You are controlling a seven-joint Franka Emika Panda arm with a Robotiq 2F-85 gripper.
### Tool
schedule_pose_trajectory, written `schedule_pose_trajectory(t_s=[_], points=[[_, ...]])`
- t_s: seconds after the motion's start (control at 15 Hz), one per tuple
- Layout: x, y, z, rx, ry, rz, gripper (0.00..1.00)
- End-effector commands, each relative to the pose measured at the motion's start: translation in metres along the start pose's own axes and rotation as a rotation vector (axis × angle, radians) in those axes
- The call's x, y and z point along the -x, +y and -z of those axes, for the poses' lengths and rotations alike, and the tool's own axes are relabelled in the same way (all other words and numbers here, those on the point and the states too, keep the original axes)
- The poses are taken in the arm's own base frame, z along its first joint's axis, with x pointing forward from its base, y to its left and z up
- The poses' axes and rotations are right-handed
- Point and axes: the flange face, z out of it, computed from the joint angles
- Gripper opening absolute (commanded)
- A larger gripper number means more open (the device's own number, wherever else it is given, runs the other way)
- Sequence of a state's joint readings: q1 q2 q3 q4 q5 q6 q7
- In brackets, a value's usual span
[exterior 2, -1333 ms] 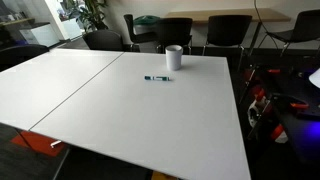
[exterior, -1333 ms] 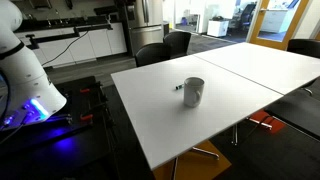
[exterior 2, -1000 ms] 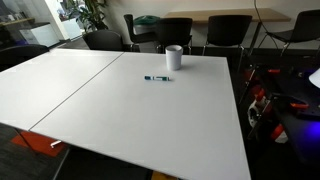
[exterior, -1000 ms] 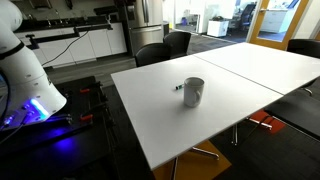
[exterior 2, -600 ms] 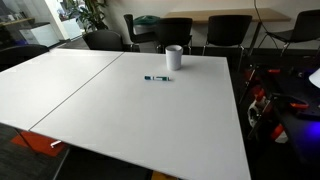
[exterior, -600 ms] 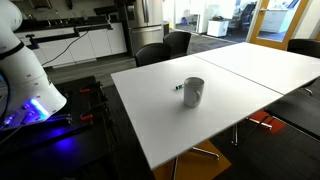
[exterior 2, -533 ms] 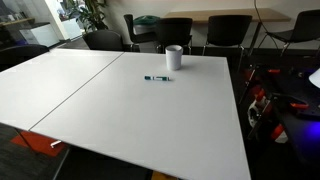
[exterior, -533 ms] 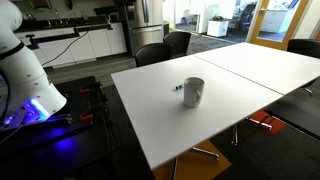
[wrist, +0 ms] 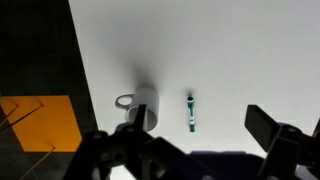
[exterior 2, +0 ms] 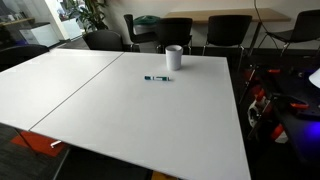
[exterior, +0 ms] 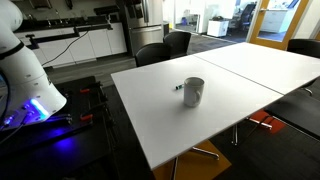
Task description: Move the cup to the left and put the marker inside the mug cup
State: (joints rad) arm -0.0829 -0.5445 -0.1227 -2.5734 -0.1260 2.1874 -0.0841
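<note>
A white mug (exterior: 193,92) stands upright on the white table (exterior: 240,75). A green-and-white marker (exterior: 180,87) lies flat right beside it. Both also show in an exterior view, the mug (exterior 2: 174,57) near the far table edge and the marker (exterior 2: 156,79) a little in front of it. In the wrist view my gripper (wrist: 200,135) is open and empty, high above the table, with the mug (wrist: 142,108) and the marker (wrist: 191,113) below, between its fingers. The gripper itself shows in only one exterior view, at the top edge.
The robot's white base (exterior: 25,80) stands beside the table. Black chairs (exterior 2: 175,30) line the far edge behind the mug. A seam (exterior 2: 80,85) splits the table into two tops. Red gear (exterior 2: 262,105) is fixed on the robot's black stand.
</note>
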Motion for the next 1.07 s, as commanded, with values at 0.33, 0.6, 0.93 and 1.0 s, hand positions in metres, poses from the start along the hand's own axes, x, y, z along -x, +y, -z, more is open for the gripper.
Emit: schedule_pose_trajectory(t_s=[0.33, 0.6, 0.93, 1.0], points=[[-0.089, 0.013, -0.039, -0.061, 0.089, -0.438, 1.00], [-0.127, 0.023, -0.065, -0.041, 0.123, -0.651, 1.00], [-0.157, 0.039, -0.107, -0.001, 0.128, -0.872, 1.00], [-0.161, 0.042, -0.116, 0.012, 0.119, -0.900, 1.00]])
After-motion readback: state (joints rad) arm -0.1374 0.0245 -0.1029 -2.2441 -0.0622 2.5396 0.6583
